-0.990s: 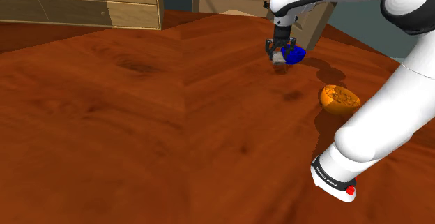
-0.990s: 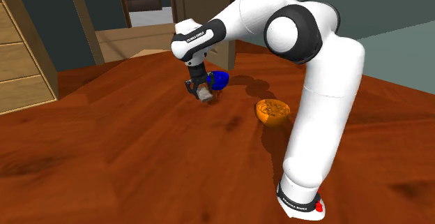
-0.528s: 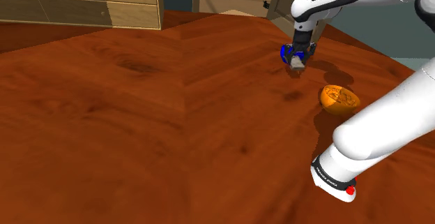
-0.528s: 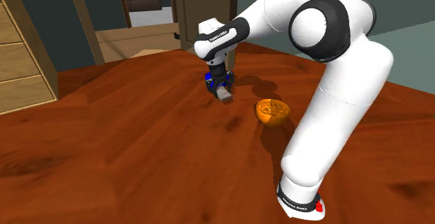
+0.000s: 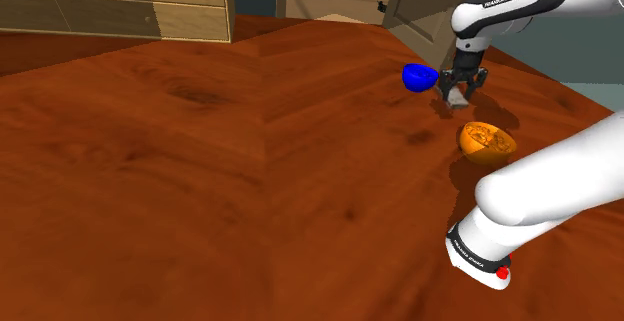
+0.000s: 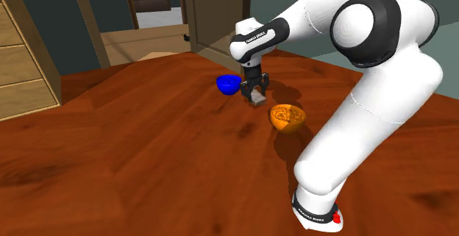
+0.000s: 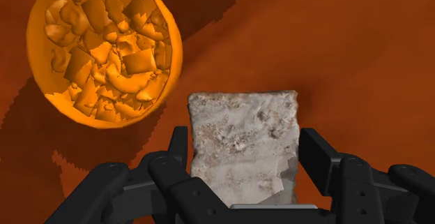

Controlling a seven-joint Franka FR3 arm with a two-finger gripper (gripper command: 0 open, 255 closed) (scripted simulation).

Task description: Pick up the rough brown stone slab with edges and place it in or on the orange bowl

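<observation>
- Okay, writing first: the black band on the arm's wrist link (image 6: 257, 39) carries white lettering that looks like FRANKA EMIKA. There is more small print on the base ring (image 5: 470, 253), too small for me to read.
- Gripper (image 5: 458, 93) is pinching the stone slab (image 7: 244, 128), with one black finger on each side edge and the slab upright between them.
- The slab renders pale grey-beige and pitted, not brown, with squared edges. It hangs off the table (image 5: 200, 169), near the far edge.
- From the second exterior view the slab (image 6: 257, 98) sits between the blue bowl (image 6: 229, 84) and the orange bowl (image 6: 287, 116), touching neither.
- On the wrist camera the orange bowl (image 7: 104, 51) lies off to one side of the slab, not under it. Its inside is a crackled orange pattern and its rim is unbroken.
- Both bowls stand on the tabletop near the far edge, apart from each other, with bare wood between them.
- Open room: the wide stretch of tabletop toward the near edge and toward the shoulder view's left has nothing on it.
- Nothing stands between the slab and the orange bowl (image 5: 488, 141). The blue bowl (image 5: 417, 75) is on the slab's other side.
- The arm's white lower link and base (image 5: 478, 259), with its red button, stand near the orange bowl on the near side.
- Off the table: a wooden drawer unit (image 5: 110, 4) beyond the far edge and a brown door (image 6: 213, 6) behind.
</observation>
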